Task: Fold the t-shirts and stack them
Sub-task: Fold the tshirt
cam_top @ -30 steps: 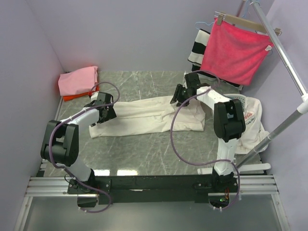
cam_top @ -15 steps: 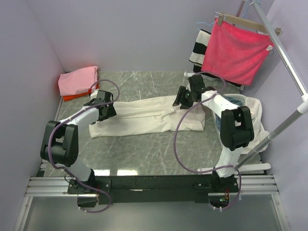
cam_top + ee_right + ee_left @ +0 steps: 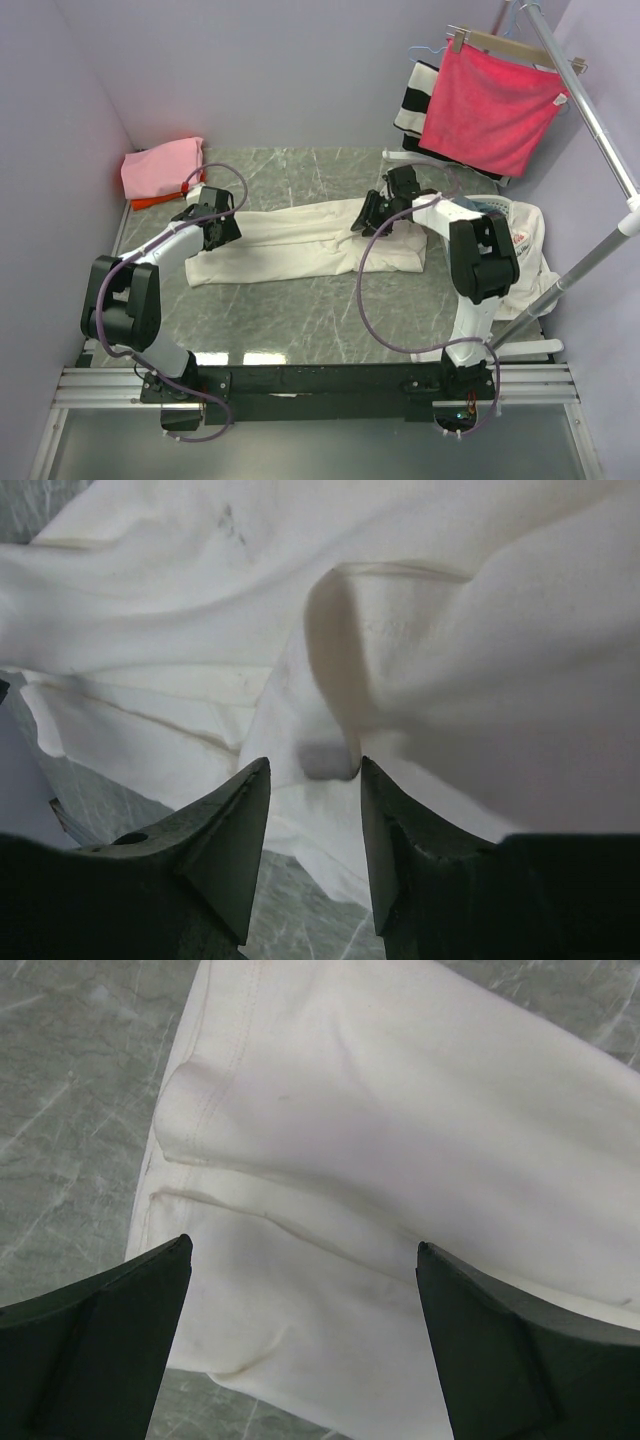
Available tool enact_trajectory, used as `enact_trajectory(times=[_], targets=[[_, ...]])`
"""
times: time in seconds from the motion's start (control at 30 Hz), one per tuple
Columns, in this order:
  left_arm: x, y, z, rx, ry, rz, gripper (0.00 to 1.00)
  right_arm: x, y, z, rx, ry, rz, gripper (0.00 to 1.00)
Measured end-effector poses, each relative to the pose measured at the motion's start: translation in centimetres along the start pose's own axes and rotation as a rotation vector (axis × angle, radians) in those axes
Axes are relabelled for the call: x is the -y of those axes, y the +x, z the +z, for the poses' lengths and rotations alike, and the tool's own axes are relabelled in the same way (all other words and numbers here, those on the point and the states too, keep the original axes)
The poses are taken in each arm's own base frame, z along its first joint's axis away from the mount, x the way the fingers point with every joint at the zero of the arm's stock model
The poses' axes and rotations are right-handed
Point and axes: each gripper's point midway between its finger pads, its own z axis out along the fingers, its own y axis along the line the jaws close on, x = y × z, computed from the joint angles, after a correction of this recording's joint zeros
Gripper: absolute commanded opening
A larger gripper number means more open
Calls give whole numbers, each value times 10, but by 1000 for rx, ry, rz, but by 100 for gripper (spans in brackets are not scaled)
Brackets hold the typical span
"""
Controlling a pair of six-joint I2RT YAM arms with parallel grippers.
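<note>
The cream t-shirt (image 3: 300, 240) lies stretched out in a long band across the middle of the frame in the top view, running from left of centre to right of centre on the grey marbled table (image 3: 300, 320). Its left end is flat; its right end is rumpled into soft ridges. The pink t-shirt (image 3: 165, 165), folded into a small rectangle, sits in the upper left of the frame at the far left corner of the table. It is stacked on the orange-red t-shirt (image 3: 150, 203), of which only a thin edge shows beneath it. The left gripper (image 3: 222, 235) hangs over the left end of the cream t-shirt. In the left wrist view its two dark fingers (image 3: 90, 1360) stand wide apart above a stitched hem and a shallow crease, and nothing lies between them. The right gripper (image 3: 368, 213) is at the right end of the same shirt. In the right wrist view its fingers (image 3: 210, 880) stand about halfway apart, astride a raised fold of cream cloth. A gap shows between that fold and the finger on the left of the frame, so no clamp is evident. A white cloth with red print (image 3: 525, 240) is bunched at the right edge of the table. In the upper right of the frame a bright red cloth (image 3: 490, 105) hangs from a wooden hanger (image 3: 500, 42) on a slanting metal rail (image 3: 585, 100). A black-and-white striped cloth (image 3: 410, 100) hangs just to its left.
</note>
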Motion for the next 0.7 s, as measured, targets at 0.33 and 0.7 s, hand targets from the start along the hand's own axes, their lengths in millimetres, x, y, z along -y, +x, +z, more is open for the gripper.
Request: enact_trajectory(times=[0.33, 0.7], targets=[[-2, 0, 0, 4, -8, 14, 99, -5, -9, 22, -26, -30, 8, 9], [-3, 4, 5, -9, -15, 22, 99, -73, -34, 28, -31, -212, -110, 41]])
